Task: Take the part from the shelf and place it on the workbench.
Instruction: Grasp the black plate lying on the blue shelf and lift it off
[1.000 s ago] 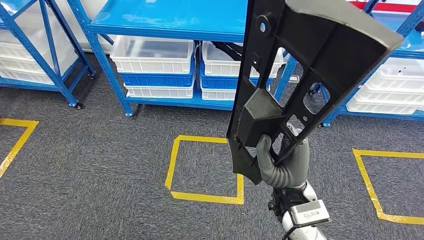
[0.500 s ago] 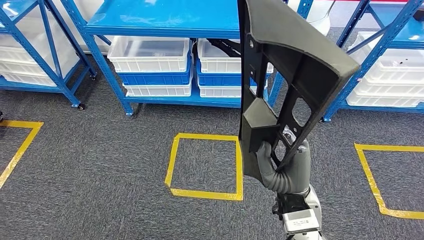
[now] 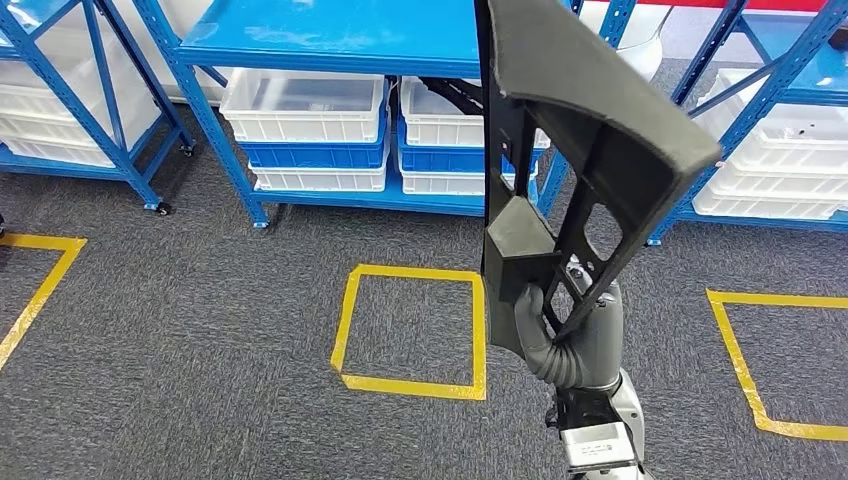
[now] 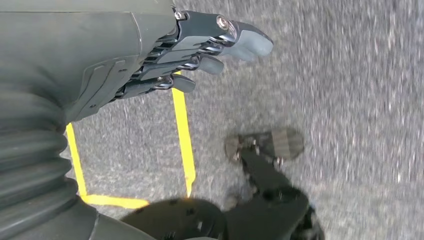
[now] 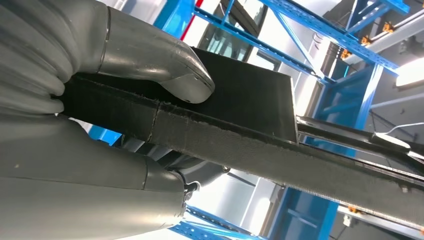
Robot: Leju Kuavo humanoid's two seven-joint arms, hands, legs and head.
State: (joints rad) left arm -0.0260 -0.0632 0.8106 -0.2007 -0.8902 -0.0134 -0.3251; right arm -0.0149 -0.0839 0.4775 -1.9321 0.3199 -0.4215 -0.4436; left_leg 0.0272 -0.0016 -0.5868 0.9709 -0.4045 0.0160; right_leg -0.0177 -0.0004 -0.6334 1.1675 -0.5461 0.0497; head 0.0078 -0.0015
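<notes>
So the right hand (image 3: 572,335) has a solid hold on the part (image 3: 570,150), a big black plastic panel with cutouts and a boxy lump moulded into it. The grip is at the panel's low end: in the right wrist view the thumb (image 5: 165,65) is pressed flat on one face of the part (image 5: 240,130) and the rest of the hand backs it from the other side, so the edge is clamped between them. From there the panel stands nearly upright and rises well above the hand, leaning a bit to the robot's right, with its wide top end nearest the head camera.

The left hand (image 4: 200,45) is holding nothing. Its fingers are loosely extended and a bit apart, hanging over the grey carpet (image 4: 350,100) next to some yellow floor tape (image 4: 182,130).

Progress wise I'd say the first half is done: the part is off the shelf and in hand. The blue shelving (image 3: 330,40) with its white bins (image 3: 305,105) sits well beyond the hand, across a stretch of carpet with a yellow taped square (image 3: 412,335) just to the left of the hand. What's left is the whole placing bit. I can't spot a worktop anywhere here, so my guess is the robot has to turn or walk to it first, then lay the panel down and let go. With a tall piece gripped only at one end, I'd watch for it swinging or slipping on the way
</notes>
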